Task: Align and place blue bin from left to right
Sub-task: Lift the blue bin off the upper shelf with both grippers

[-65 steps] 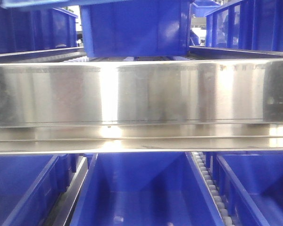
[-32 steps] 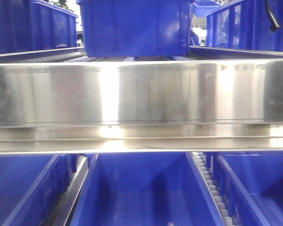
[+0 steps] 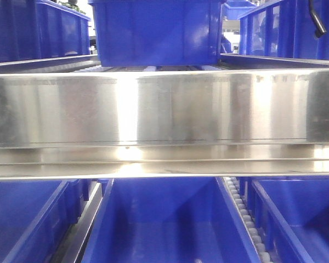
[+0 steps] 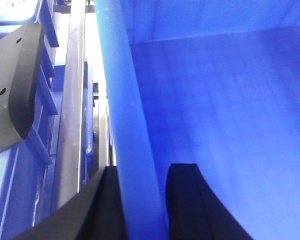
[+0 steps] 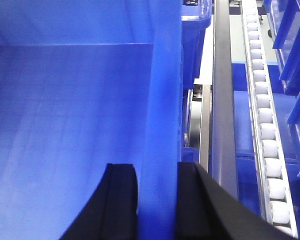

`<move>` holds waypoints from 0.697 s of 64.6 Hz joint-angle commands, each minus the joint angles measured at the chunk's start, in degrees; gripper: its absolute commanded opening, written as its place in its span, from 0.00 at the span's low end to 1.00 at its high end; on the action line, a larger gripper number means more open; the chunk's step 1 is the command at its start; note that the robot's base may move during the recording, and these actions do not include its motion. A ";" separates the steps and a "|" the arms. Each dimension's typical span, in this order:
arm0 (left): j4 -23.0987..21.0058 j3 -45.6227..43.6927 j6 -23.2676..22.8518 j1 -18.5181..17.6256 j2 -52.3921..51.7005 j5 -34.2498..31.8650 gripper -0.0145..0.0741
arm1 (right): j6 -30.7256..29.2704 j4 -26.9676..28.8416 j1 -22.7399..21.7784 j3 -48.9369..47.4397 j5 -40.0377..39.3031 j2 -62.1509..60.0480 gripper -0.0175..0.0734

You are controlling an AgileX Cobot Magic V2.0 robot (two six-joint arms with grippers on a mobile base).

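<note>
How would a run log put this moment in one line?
left gripper: shut on blue bin left wall | right gripper: shut on right wall

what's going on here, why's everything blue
A two-armed robot is holding a blue bin. The left claw is clamped over one side wall and the right claw over the opposite wall, each with one finger inside and one outside. A roller track runs beside the right wall. The front view shows only a steel shelf rail and other bins.

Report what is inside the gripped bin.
The bin shows bare floor, plus one finger of the left gripper and one of the right gripper. Its near end is out of frame.
</note>
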 commanded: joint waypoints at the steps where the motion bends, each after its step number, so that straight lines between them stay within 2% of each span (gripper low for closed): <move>1: 2.00 -1.00 0.83 -0.26 -1.17 -3.59 0.15 | -1.43 -2.85 -0.21 -1.28 -4.74 -1.20 0.11; 25: 2.00 -1.00 0.83 -0.26 -1.17 -3.59 0.15 | -1.43 -2.85 -0.21 -1.28 -10.31 -1.20 0.11; 45: 2.00 -1.00 0.83 -0.26 -1.17 -3.59 0.15 | -1.43 -2.85 -0.21 -1.28 -10.65 -1.20 0.11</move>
